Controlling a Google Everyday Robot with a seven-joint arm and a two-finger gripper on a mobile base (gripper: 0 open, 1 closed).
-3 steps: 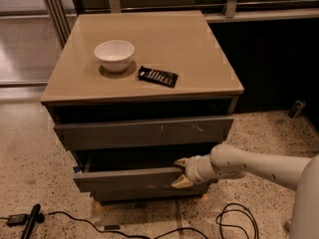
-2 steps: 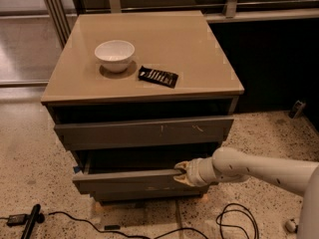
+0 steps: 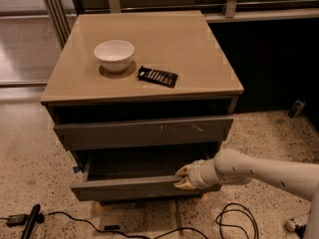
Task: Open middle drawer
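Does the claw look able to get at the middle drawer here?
Likely yes: the claw is at the right end of the middle drawer front, with nothing between them; the drawer is partly pulled out.

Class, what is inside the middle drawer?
Only dark interior shows in the middle drawer; the drawer above covers its back. The gripper is at its front edge.

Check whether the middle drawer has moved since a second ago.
Yes. The middle drawer slid slightly further out beneath the top drawer, gripper on its front edge.
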